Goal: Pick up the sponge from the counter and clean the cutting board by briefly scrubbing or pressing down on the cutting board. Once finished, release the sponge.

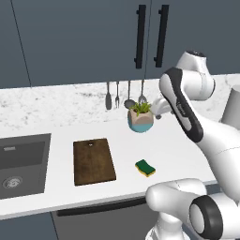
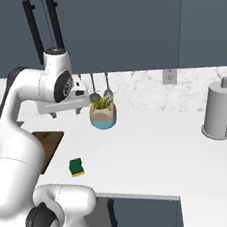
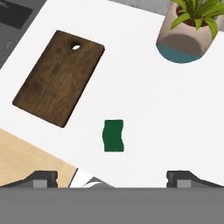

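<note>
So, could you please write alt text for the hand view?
Seen from above, a green sponge lies on the white counter, apart from the dark wooden cutting board. A potted plant stands at top right; the open gripper hangs above, empty.

**Dark cabinets over a pale kitchen wall**

Dark blue-grey upper cabinets [image 1: 79, 37] with long black handles [image 1: 140, 36] span the far wall. Beneath them runs a speckled marble-like backsplash [image 1: 51, 101], hung with utensils [image 1: 124, 96] and fitted with an outlet [image 2: 169, 76] at right. A dark grey sink [image 1: 21, 164] lies left. Light is soft and even.
</note>
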Controlling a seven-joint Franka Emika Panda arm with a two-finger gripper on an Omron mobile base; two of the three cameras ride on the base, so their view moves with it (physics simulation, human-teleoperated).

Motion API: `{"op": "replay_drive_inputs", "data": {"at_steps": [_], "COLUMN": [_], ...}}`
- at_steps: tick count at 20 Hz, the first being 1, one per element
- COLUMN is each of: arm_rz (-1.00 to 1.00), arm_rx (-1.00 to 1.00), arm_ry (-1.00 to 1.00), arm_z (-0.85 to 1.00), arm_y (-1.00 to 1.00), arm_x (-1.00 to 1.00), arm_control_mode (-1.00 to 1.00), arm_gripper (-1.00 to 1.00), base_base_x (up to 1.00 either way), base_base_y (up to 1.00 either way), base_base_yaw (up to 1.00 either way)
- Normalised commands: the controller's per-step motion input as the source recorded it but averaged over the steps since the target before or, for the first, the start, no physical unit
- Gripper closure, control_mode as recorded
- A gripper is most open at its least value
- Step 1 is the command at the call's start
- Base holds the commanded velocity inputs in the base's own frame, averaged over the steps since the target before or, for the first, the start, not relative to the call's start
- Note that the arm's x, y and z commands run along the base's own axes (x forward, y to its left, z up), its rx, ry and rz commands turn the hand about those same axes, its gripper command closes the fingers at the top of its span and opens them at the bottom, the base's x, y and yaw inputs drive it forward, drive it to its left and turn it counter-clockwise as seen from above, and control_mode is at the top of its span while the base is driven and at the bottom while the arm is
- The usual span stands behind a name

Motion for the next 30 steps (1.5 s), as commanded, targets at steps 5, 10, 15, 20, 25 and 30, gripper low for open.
{"op": "replay_drive_inputs", "data": {"at_steps": [5, 10, 15, 20, 25, 30], "arm_rz": [0.00, 0.00, 0.00, 0.00, 0.00, 0.00], "arm_rx": [0.00, -0.01, -0.02, -0.01, -0.01, -0.02], "arm_ry": [0.06, 0.05, 0.06, 0.00, 0.00, 0.00], "arm_z": [-0.12, -0.18, -0.30, -0.22, -0.18, -0.18], "arm_y": [0.03, 0.05, 0.02, 0.01, 0.01, 0.07], "arm_x": [-0.20, -0.06, 0.06, 0.07, 0.08, 0.12], "arm_control_mode": [-1.00, -1.00, -1.00, -1.00, -1.00, -1.00], "arm_gripper": [-1.00, -1.00, -1.00, -1.00, -1.00, -1.00], "base_base_x": [0.00, 0.00, 0.00, 0.00, 0.00, 0.00], "base_base_y": [0.00, 0.00, 0.00, 0.00, 0.00, 0.00], "base_base_yaw": [0.00, 0.00, 0.00, 0.00, 0.00, 0.00]}}
